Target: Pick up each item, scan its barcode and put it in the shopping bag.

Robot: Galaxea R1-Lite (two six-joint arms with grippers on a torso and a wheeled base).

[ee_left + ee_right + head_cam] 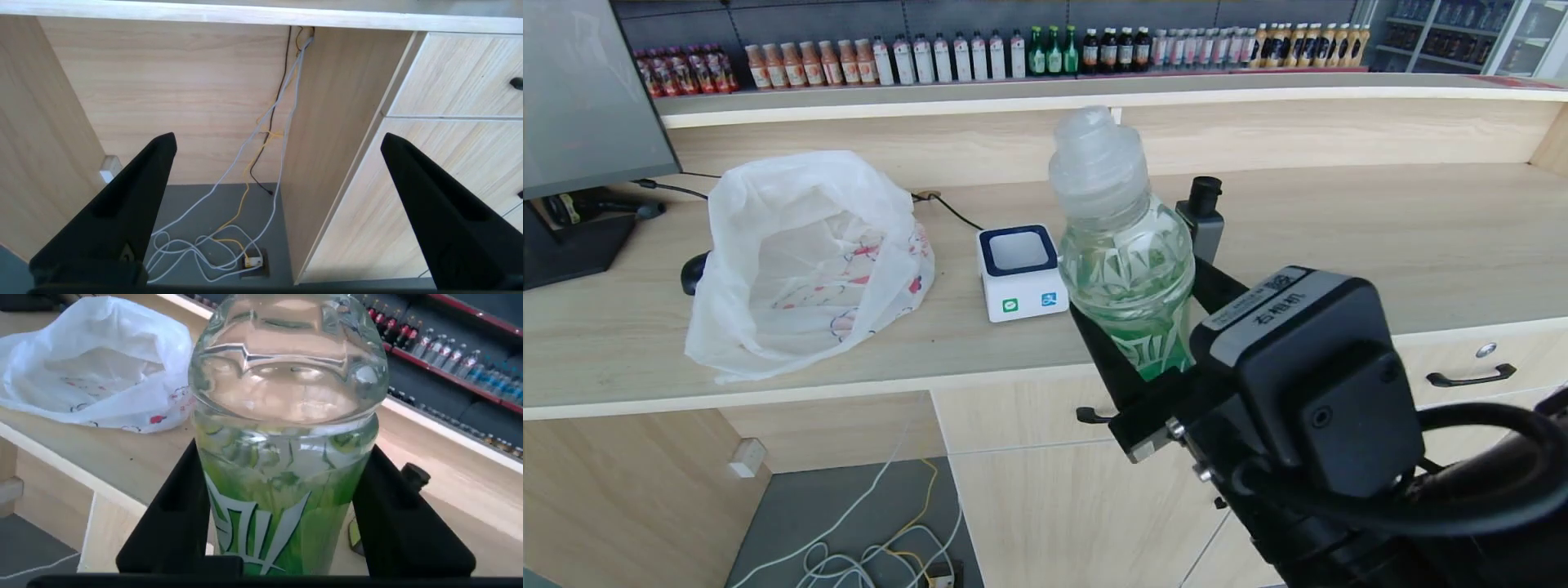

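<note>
My right gripper (1156, 306) is shut on a clear bottle (1123, 245) with a green label and a clear ribbed cap. It holds the bottle upright in front of the counter, just right of the white barcode scanner (1019, 273). From the right wrist the bottle (286, 449) sits between the two black fingers (176, 518). The white shopping bag (800, 261) lies open on the counter left of the scanner, and shows as the bag (98, 363) in the right wrist view. My left gripper (278, 216) hangs open in front of the counter, over loose cables on the floor.
A dark monitor (588, 90) on a black stand sits at the counter's far left, with a cable running toward the scanner. A raised wooden ledge (1094, 110) backs the counter; shelves of bottles (1013, 53) stand behind. Drawers with black handles (1470, 377) are below on the right.
</note>
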